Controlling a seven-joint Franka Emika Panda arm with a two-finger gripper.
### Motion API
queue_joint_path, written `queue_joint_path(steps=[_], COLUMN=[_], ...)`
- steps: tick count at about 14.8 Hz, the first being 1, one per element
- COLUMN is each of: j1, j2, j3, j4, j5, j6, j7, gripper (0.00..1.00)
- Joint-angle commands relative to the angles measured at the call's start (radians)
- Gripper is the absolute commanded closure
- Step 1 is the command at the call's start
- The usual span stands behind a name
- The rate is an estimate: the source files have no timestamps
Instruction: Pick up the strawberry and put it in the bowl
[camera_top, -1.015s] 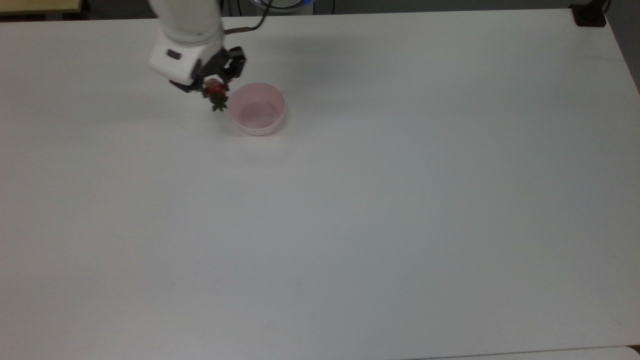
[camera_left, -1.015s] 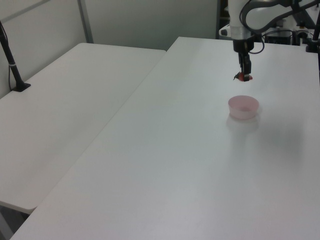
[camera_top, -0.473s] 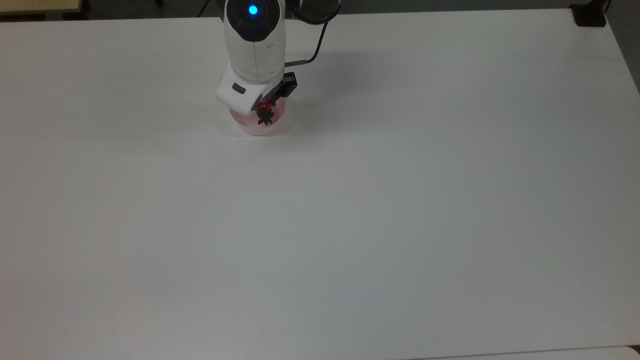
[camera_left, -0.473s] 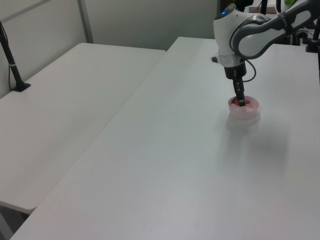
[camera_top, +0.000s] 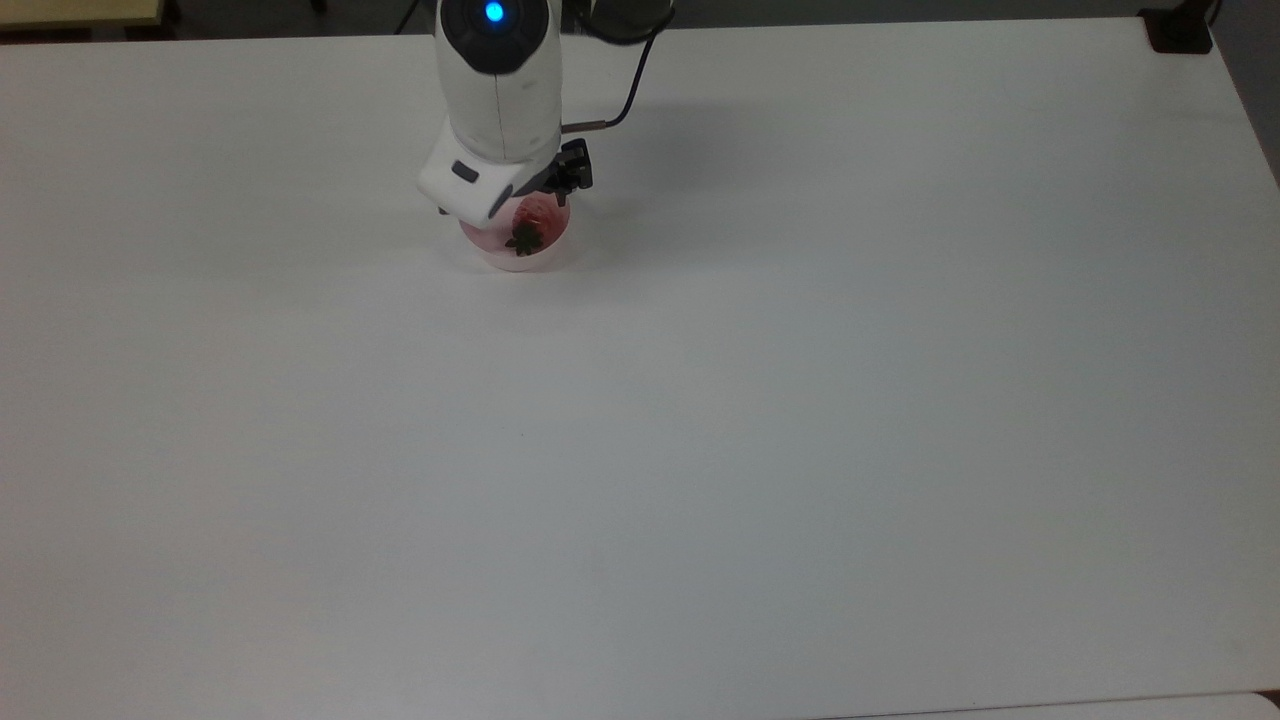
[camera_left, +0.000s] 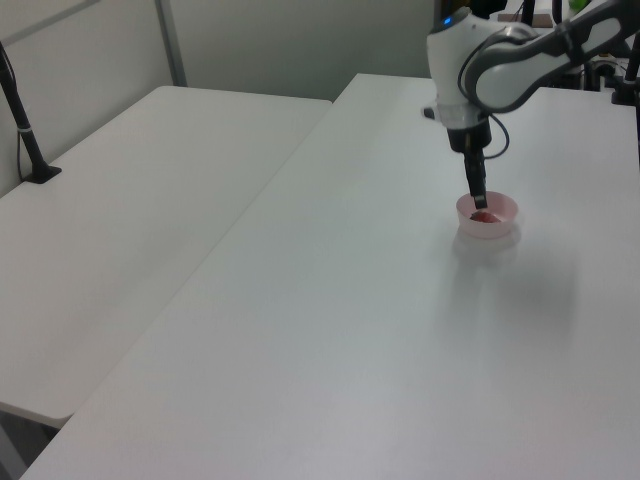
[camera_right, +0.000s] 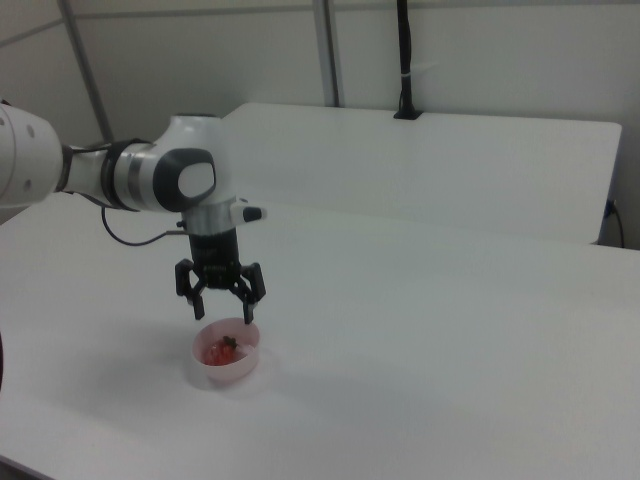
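One small red strawberry with a dark green leafy cap (camera_top: 524, 237) lies inside the small round pale pink bowl with smooth plain walls (camera_top: 540, 257), on the bowl's floor, with the cap turned toward the top view's lower edge. In the right view the strawberry (camera_right: 224, 349) shows as a red spot with a dark part in the middle of the bowl (camera_right: 205, 372), and in the left view it (camera_left: 485, 216) is a small red mark within the bowl (camera_left: 490, 229).

Above the bowl hangs the black two-finger hand (camera_right: 221, 306) of the white robot arm (camera_right: 150, 178). Its fingers (camera_right: 248, 299) are spread wide apart and hold nothing; the tips stand just over the bowl's rim, apart from the strawberry. In the top view the hand (camera_top: 535, 205) is mostly covered by the white wrist of the arm (camera_top: 497, 80), which has a round blue light on its dark cap. In the left view the hand (camera_left: 479, 200) points straight down into the bowl's opening.

The bowl stands on the wide white worktop (camera_top: 700, 420), near its far edge in the top view. A second white worktop (camera_left: 130, 220) stands beside the first in the left view, and a black pole (camera_left: 22, 125) is fixed on it. No brand, label or writing can be read on anything.
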Motion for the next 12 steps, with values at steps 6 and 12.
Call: queue_joint_path(steps=[6, 12], j1=[-0.002, -0.031], j2=[-0.274, -0.3], j3=[-0.068, -0.135], j4=[0.156, 0.254], j5=[0.027, 0.075], j6=[-0.226, -0.262], j7=[0.201, 0.162], gripper=[0.0, 0.0])
